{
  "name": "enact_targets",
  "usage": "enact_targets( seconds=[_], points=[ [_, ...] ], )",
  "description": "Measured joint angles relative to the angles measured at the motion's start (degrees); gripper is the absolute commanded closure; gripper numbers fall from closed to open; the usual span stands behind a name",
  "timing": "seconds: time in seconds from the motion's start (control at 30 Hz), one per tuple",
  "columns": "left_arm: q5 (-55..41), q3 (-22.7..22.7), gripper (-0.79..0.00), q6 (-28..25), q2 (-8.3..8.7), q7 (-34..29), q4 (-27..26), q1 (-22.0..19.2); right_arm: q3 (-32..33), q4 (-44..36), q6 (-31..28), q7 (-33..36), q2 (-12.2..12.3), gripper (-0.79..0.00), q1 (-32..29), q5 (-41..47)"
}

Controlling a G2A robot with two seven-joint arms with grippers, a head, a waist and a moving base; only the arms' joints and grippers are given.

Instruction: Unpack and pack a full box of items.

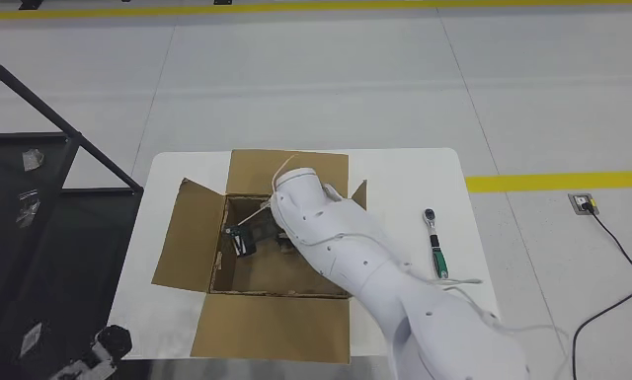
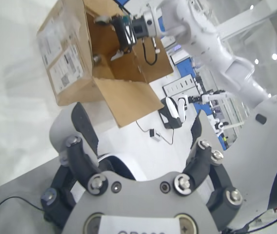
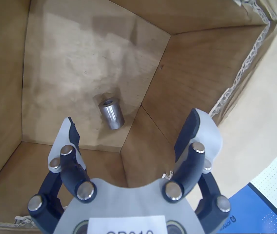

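Wide open (and empty), the right hand [image 3: 132, 120] hung in the cardboard box [image 3: 201, 62] over the metal sleeve [image 3: 111, 115], probably needing centring clear of the wall.

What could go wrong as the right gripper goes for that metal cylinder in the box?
The metal cylinder is smooth and round, so it may roll or slip from the open right gripper. It appears to sit close to a wall of the box, so a finger could snag the cardboard. The left gripper hangs open off to the side, so nothing steadies the box if it gets pushed.
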Motion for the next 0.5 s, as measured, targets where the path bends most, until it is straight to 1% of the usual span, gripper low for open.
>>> enact_targets(
  seconds=[0.07,0.17,0.27,0.33,0.4,0.5],
  points=[
    [-1.38,-0.56,-0.785,2.64,-0.27,2.20,-1.11,0.10,0.30,0.78,-0.11,1.75,0.02,-0.785,-0.04,0.54],
    [-0.35,-1.77,-0.785,6.58,-0.73,6.09,-2.98,-0.62,0.33,0.84,-0.18,1.74,0.01,-0.785,-0.05,0.61],
    [5.58,-3.75,-0.785,10.73,-1.28,10.80,-5.97,-1.67,0.32,0.82,-0.18,1.61,0.00,-0.785,-0.04,0.59],
    [10.74,-4.45,-0.785,15.21,-1.64,14.24,-9.23,-2.43,0.31,0.81,-0.17,1.62,0.00,-0.785,-0.05,0.58],
    [14.84,-4.69,-0.785,19.49,-1.90,16.10,-12.76,-2.88,0.15,0.41,0.71,1.69,0.06,-0.785,-0.80,0.15],
    [18.75,-5.80,-0.785,23.38,-2.31,17.95,-15.49,-3.24,0.34,0.39,2.67,1.25,0.35,-0.785,-1.84,0.15]
  ],
)
